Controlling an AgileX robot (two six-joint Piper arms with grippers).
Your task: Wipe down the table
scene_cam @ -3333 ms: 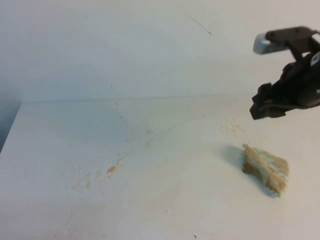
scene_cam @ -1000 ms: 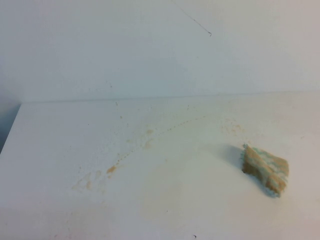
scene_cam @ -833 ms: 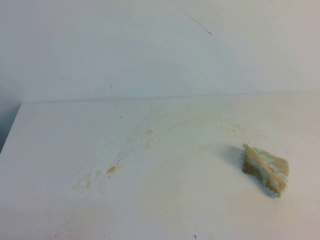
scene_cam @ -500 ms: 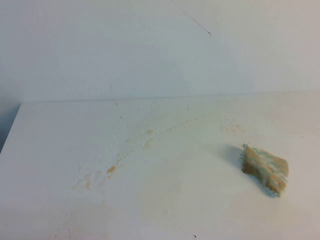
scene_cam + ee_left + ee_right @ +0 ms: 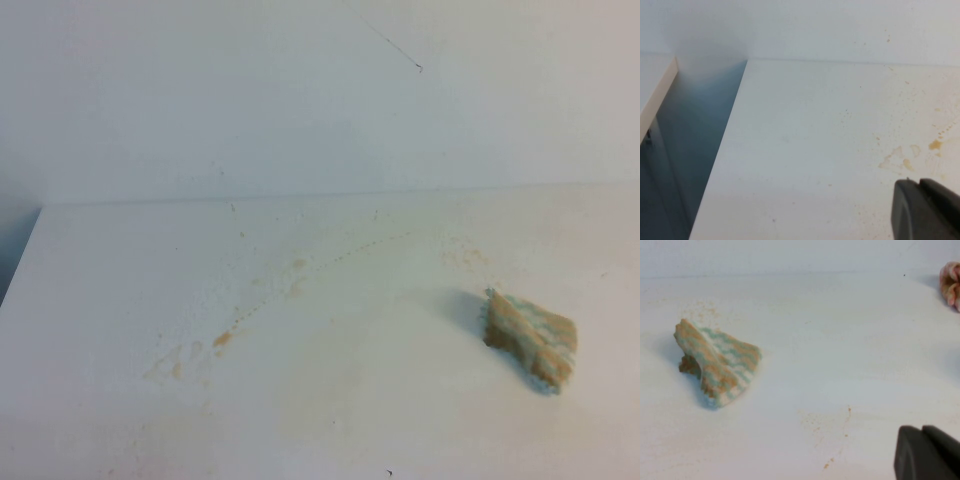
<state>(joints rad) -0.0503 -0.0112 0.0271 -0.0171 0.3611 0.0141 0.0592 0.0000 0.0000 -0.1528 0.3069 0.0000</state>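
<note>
My right gripper [image 5: 923,442] hangs clenched and empty over the table [image 5: 840,340]; the crumpled striped cloth [image 5: 717,362] lies ahead of it, well apart. My left gripper [image 5: 920,200], clenched on nothing too, hovers just short of the brown stains [image 5: 900,161].

Grippers cut off by picture edges
Left gripper [image 5: 920,200], right gripper [image 5: 922,445]: only dark tips show above table [image 5: 815,150]; pink thing [image 5: 951,285] clipped, can't identify
</note>
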